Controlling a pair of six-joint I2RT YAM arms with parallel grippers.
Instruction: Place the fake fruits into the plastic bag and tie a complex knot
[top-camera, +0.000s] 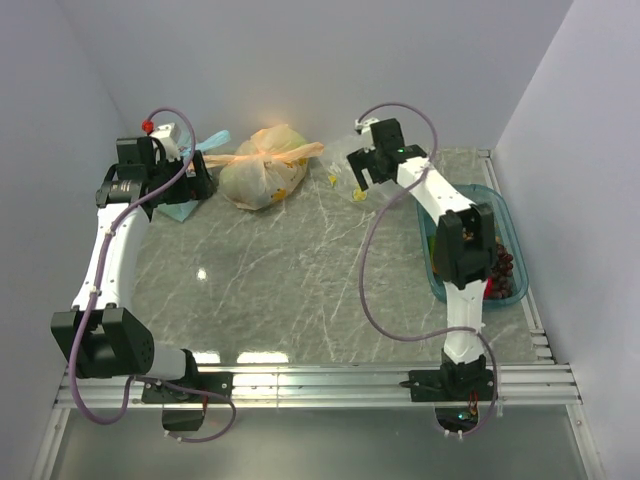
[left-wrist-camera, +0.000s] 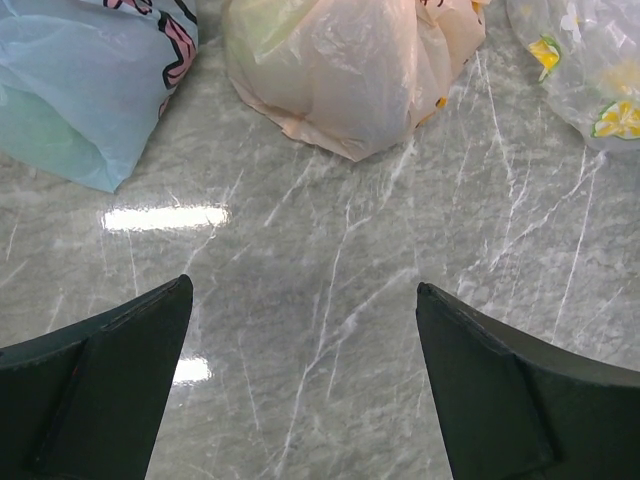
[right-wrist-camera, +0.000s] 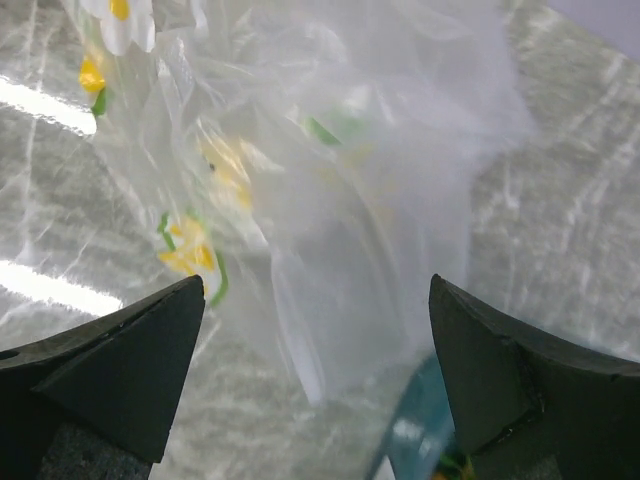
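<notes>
Right gripper (right-wrist-camera: 318, 285) fingers spread wide and empty, just above the plastic bag (right-wrist-camera: 330, 200), clear with yellow flower prints and blurred here; left gripper (left-wrist-camera: 305, 290) is equally wide open, holding nothing, over bare table (left-wrist-camera: 330, 330). The top and right wrist views show the fake fruits (top-camera: 500, 265), in the teal bin (top-camera: 512, 245) at the table's right edge. The left wrist view shows the blue bag (left-wrist-camera: 70, 90) and orange bag (left-wrist-camera: 340, 70) close up, with marble stretching between them and the fingers.

We are seeing bright overhead light glaring white off the table (left-wrist-camera: 160, 217). The bag (right-wrist-camera: 340, 180) is showing blurred and washed-out in the right wrist view.
</notes>
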